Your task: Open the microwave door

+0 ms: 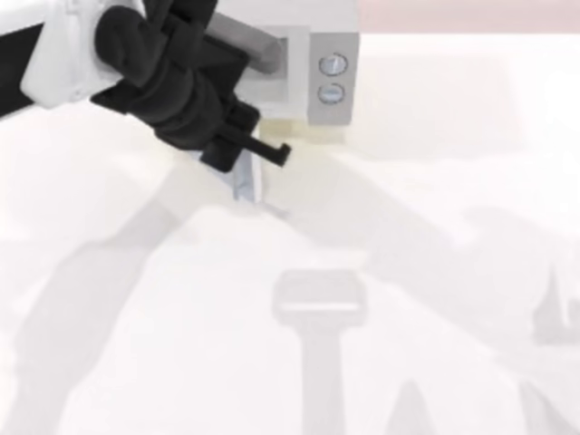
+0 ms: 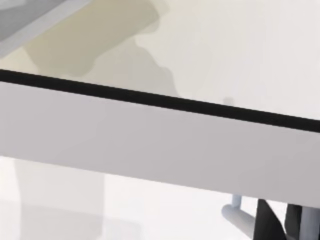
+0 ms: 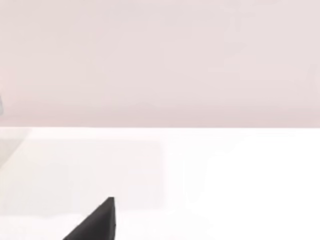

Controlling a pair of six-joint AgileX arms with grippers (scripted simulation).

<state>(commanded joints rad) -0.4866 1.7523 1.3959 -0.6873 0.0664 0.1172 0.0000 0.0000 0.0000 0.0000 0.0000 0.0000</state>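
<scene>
With the left gripper clamped on the microwave door handle between its jaws, swing wide, keeping the handle centred.

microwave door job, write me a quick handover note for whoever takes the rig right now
Left gripper: at the microwave door, on its outer edge by the handle. The top view does not settle whether the jaws are closed on it.
Right gripper: parked off the top view; only a dark tip shows in its wrist view.
Microwave: at the table's far edge, knobs facing the camera.
Done: door already swung well out, pale inside exposed.
Left: probably just finish the swing if wider is wanted, then let go and pull the left arm back.
</scene>
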